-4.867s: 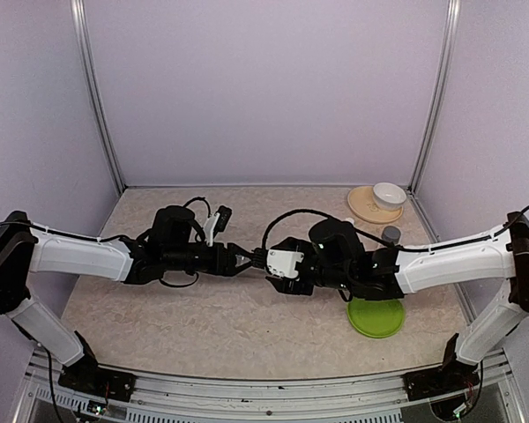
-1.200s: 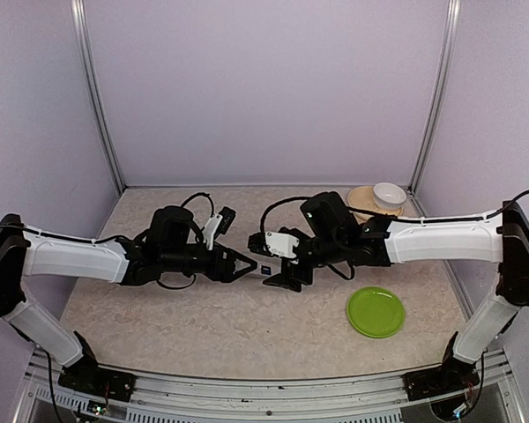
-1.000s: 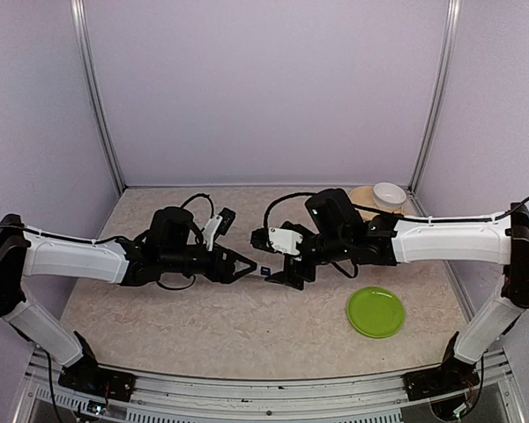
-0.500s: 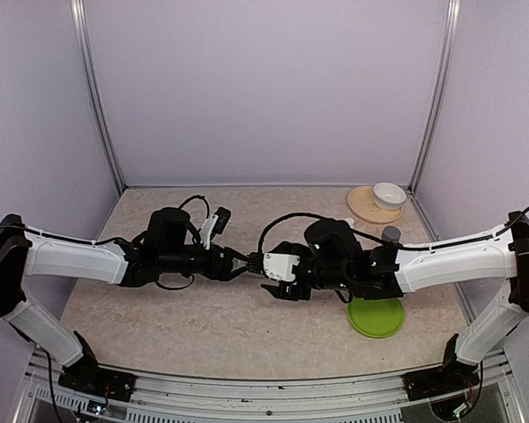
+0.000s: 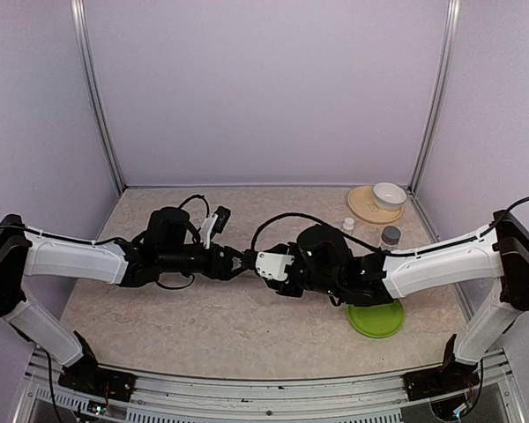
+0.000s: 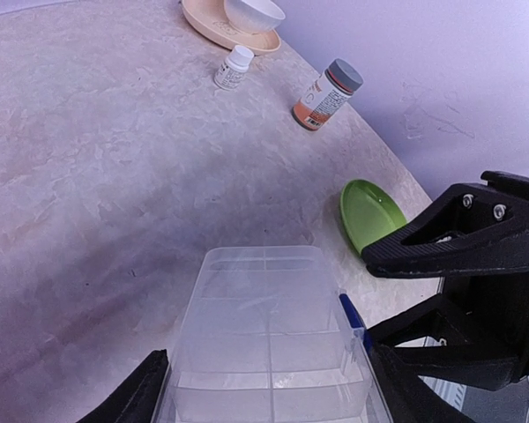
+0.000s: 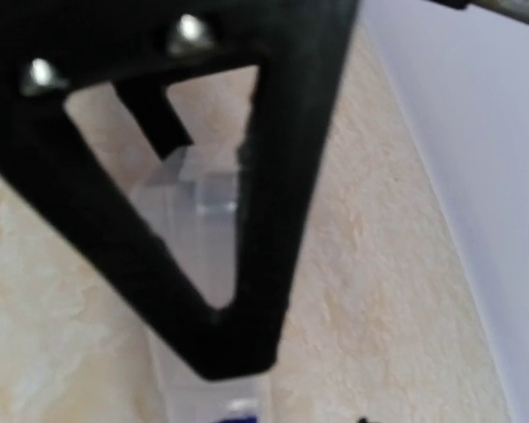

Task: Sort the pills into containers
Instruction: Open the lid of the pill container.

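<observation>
The containers are one clear pill organiser [image 6: 264, 335] with square compartments and a blue latch [image 6: 353, 317] on its right edge. It hangs above the table centre [image 5: 249, 258]. My left gripper [image 6: 269, 388] is shut on its near end, one finger on each long side. My right gripper [image 6: 367, 295] meets it from the right [image 5: 263, 264], and its jaws stand apart around the latch edge. In the right wrist view a blurred black finger [image 7: 203, 264] covers most of the organiser [image 7: 207, 189]. No pills are in view.
A green plate [image 5: 376, 317] lies under the right forearm. At the back right stand an amber bottle with a grey cap [image 5: 391, 236], a small white bottle [image 5: 348, 225] and a white bowl [image 5: 388, 194] on a tan plate [image 5: 363, 210].
My right gripper has come forward and left to the organiser's end, and its jaws have narrowed. The left gripper has kept its hold and hardly moved.
</observation>
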Tool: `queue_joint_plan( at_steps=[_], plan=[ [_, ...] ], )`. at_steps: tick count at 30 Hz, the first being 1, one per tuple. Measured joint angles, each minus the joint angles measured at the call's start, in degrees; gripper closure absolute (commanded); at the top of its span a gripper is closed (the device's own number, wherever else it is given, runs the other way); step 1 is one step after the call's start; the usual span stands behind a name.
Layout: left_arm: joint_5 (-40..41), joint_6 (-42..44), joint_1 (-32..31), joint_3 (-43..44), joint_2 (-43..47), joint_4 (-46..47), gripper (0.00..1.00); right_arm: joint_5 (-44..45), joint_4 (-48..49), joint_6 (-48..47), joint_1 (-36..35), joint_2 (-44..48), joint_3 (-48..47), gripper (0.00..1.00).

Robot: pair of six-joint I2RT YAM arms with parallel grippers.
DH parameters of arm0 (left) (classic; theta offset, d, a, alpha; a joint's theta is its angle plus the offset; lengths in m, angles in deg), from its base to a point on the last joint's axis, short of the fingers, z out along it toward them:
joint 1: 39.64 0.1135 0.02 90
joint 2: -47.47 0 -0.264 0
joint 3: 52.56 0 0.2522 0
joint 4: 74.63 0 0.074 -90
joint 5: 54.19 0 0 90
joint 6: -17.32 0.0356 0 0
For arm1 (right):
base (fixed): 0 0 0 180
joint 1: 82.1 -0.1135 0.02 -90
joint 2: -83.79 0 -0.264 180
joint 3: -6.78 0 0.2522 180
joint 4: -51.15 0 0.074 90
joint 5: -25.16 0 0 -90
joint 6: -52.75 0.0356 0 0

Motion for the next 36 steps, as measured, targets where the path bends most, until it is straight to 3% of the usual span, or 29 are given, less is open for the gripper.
queue_joint_plan(
  at_steps=[15,22,31,36],
  plan=[
    [-0.9,0.0,0.1,0.0,0.0,0.3,0.32,3.0,1.1,-2.2,-0.2,0.2,1.4,0.75],
    [-1.2,0.1,0.1,0.0,0.0,0.6,0.31,2.4,0.6,-2.8,-0.3,0.2,1.4,0.91],
    [-1.2,0.3,0.1,0.0,0.0,0.5,0.31,1.3,-1.4,-2.7,-0.3,0.4,0.9,1.00],
    [-1.2,0.3,0.1,0.0,0.0,0.5,0.22,0.7,-2.0,-2.2,-0.3,0.5,0.8,1.00]
  ],
)
